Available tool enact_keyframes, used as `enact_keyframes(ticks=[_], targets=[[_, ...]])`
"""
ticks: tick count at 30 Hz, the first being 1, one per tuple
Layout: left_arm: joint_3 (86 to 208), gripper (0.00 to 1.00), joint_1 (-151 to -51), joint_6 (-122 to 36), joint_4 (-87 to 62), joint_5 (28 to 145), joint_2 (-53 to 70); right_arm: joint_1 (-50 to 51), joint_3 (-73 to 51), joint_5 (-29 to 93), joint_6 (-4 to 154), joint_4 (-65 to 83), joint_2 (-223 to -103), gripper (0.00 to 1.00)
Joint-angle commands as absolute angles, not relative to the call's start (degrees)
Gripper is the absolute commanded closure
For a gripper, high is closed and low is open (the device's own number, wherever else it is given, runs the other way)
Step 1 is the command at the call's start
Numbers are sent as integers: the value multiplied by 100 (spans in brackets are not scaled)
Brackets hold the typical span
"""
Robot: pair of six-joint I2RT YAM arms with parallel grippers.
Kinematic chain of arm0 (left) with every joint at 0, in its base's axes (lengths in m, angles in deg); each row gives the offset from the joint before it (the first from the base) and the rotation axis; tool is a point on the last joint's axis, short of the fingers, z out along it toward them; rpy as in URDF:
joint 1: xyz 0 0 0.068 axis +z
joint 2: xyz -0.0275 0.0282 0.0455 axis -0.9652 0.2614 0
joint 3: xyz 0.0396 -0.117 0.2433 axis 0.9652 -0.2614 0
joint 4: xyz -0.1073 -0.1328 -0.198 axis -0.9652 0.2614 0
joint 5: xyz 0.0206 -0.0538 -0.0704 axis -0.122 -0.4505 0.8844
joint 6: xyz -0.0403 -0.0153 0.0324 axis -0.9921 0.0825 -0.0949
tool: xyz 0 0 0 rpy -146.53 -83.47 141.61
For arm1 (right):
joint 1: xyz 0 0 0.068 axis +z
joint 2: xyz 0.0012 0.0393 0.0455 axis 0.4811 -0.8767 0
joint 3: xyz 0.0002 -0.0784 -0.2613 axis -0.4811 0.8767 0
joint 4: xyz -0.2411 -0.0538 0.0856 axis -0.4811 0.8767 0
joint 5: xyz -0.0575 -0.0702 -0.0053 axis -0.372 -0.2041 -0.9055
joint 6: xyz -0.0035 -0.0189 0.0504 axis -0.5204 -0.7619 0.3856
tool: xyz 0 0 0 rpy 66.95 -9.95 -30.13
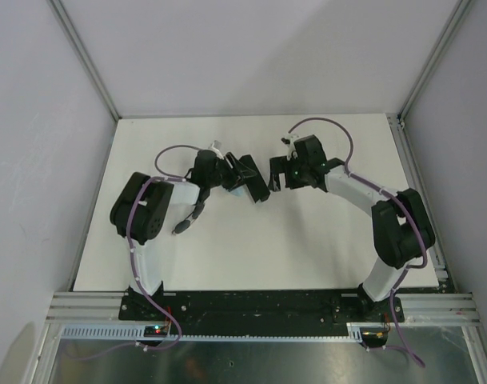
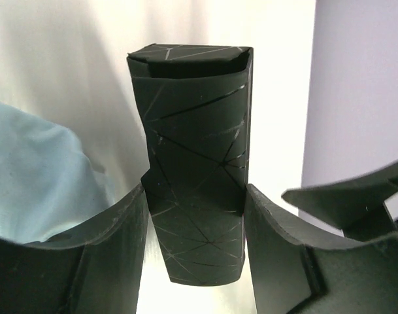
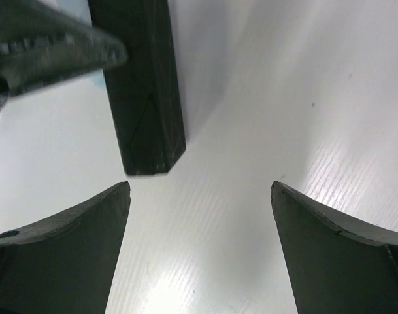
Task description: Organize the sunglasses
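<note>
The sunglasses are visible only in the top view, on the table by my left gripper. The black rectangular case (image 1: 253, 178) with thin scratch lines is between my left gripper's (image 1: 233, 172) fingers. In the left wrist view both fingers (image 2: 117, 252) press the case's (image 2: 195, 170) sides near its lower end, and its closed flap end points away. My left gripper (image 2: 195, 226) is shut on it. My right gripper (image 1: 277, 174) is open and empty just right of the case. In the right wrist view, my right gripper (image 3: 200, 216) hovers over bare table, with the case's end (image 3: 145, 98) ahead to the left.
A light blue cloth (image 2: 35, 176) lies on the white table (image 1: 307, 248) under and left of the case, also showing in the top view (image 1: 238, 194). Grey walls surround the table. The left finger (image 3: 48, 46) crosses the right wrist view's upper left.
</note>
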State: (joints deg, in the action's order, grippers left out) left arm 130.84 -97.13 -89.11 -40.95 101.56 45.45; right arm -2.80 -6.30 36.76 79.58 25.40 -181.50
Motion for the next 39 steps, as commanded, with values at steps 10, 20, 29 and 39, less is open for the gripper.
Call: enact_keyframes(ticks=[10,20,29,39], targets=[[15598,51,-10311,-6356,305,8141,3917,-21,163,2996,7876,1920,-17316,9],[17468,51,-10773,-5404,3831,6845,4364,-498,768,3442,8325,1463,-16827,9],[18682,50,-11705,-5411,6018,5035,5358,-807,1278,3578,8726,1040,-16477,9],[19495,30,-12535,-5510,6755,4771,6327,-1129,1590,3437,9111,927,-16270,8]])
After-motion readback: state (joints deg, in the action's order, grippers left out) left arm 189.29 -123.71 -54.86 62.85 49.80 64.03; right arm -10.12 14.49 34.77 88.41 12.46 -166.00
